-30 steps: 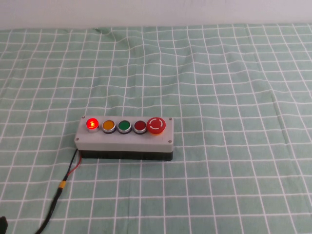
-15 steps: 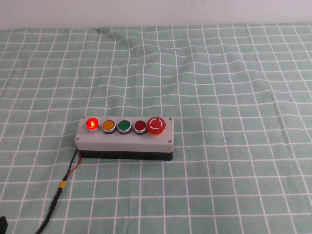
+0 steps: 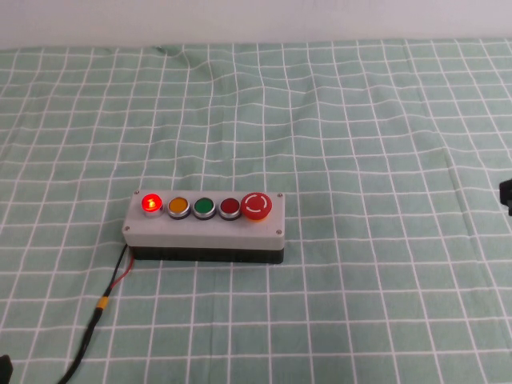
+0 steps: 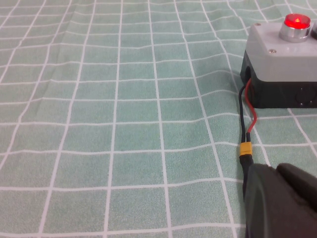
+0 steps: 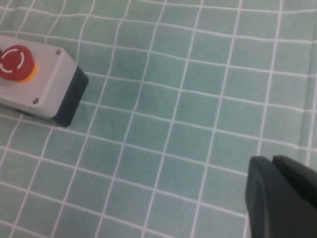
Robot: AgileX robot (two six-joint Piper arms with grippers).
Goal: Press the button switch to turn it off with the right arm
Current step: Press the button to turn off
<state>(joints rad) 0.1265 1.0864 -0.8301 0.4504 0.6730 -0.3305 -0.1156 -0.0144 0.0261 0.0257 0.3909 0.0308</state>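
Note:
The button switch point(image 3: 150, 204) is a small round red button with a silver ring, glowing, at the left end of the row on the grey box point(image 3: 204, 228), next to the orange button point(image 3: 178, 206). It also shows lit in the left wrist view point(image 4: 296, 22). My right gripper point(image 5: 271, 159) is shut and empty, far to the right of the box; only a dark tip of that arm point(image 3: 506, 194) shows at the right edge of the high view. My left gripper point(image 4: 275, 168) is shut and empty, low near the box's cable.
The row also holds a green button point(image 3: 204, 207), a second small red button point(image 3: 230, 207) and a big red mushroom button point(image 3: 256, 206). A black and red cable point(image 3: 108, 300) runs from the box's left end toward the front. A green checked cloth point(image 3: 360, 144) covers the table.
A dark tip of the right arm has come into the high view at the right edge. The box and the lit button are unchanged.

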